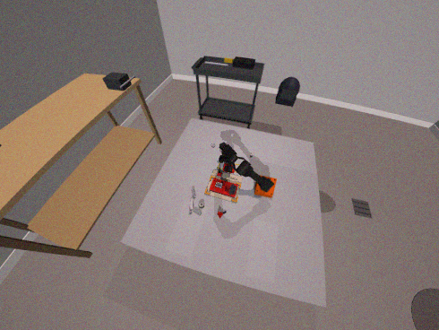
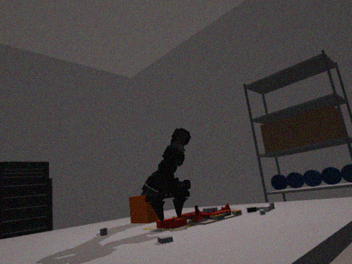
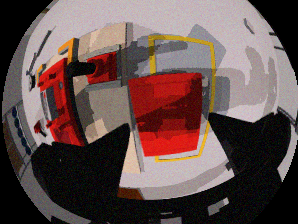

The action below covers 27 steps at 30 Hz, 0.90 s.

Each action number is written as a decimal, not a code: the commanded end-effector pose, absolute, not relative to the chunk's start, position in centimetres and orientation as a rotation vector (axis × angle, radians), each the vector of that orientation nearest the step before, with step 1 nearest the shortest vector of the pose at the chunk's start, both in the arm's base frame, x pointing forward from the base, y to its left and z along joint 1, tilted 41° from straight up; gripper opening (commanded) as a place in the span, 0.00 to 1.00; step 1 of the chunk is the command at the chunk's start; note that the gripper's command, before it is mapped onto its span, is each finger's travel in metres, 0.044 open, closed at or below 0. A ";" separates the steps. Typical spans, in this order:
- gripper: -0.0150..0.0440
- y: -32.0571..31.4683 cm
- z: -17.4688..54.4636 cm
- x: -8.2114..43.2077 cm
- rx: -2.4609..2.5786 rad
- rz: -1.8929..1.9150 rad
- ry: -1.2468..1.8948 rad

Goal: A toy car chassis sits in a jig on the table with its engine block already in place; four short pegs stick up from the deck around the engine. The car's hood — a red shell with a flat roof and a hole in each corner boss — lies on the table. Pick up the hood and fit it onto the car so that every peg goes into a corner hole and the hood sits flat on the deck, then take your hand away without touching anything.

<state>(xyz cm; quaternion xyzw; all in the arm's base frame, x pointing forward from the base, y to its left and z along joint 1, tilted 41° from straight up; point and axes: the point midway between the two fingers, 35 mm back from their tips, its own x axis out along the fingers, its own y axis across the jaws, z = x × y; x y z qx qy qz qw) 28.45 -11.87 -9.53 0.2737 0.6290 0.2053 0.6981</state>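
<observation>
The red hood (image 3: 167, 140) (image 2: 172, 224) lies on the table inside a yellow outline (image 3: 152, 55), its flat roof up. My gripper (image 3: 171, 122) (image 2: 170, 218) is open and points down over the hood, one finger toward each side. The fingertips are low, close to the height of the hood; contact is not clear. The red chassis (image 3: 60, 102) (image 1: 224, 187) sits in the jig beside the hood, at the left in the wrist view. The grey engine block (image 3: 51, 102) is on its deck. The pegs and the hood's corner holes are too small to make out.
An orange block (image 1: 271, 193) (image 2: 136, 209) stands by the arm's base. A black cylinder (image 3: 81, 68) and a small red block (image 3: 105, 67) lie between chassis and hood. A wheel (image 1: 201, 204) and a small red part (image 1: 219, 214) lie beyond the chassis. A grey block (image 2: 165, 239) lies near the hood.
</observation>
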 end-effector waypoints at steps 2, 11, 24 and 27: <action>1.00 -11.7 -9.7 28.5 0.618 0.455 1.400; 1.00 -11.4 -10.0 28.6 0.618 0.455 1.400; 1.00 -11.0 -10.5 28.6 0.618 0.455 1.400; 0.96 -11.0 -10.5 28.6 0.610 0.458 1.402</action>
